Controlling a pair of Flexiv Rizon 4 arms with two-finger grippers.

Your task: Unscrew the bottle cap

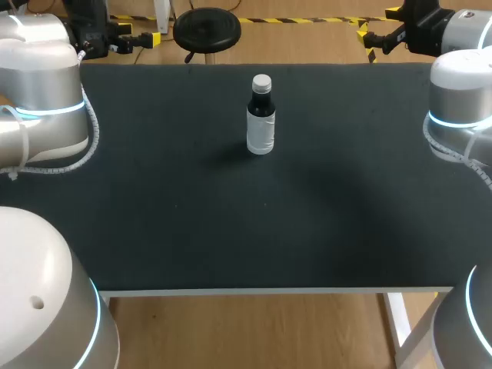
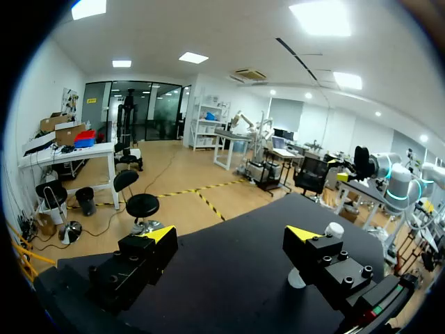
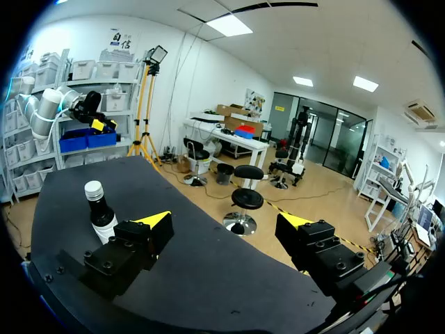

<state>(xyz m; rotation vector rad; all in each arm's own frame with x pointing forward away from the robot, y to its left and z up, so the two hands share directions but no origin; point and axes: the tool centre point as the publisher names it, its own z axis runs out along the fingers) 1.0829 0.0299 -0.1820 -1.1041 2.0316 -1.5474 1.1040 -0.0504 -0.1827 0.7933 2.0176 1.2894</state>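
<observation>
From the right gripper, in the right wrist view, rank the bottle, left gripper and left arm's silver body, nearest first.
1. The bottle, standing well apart from the right gripper.
2. The left gripper, far off past the bottle.
3. The left arm's silver body, behind that gripper.

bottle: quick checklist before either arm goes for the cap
1. bottle upright on the table: ok
2. cap sitting on the bottle: ok
3. left claw open and empty: ok
4. right claw open and empty: ok
5. a claw lined up at the bottle: not ok, both are well apart from it
6. how tight the cap is: cannot tell
</observation>
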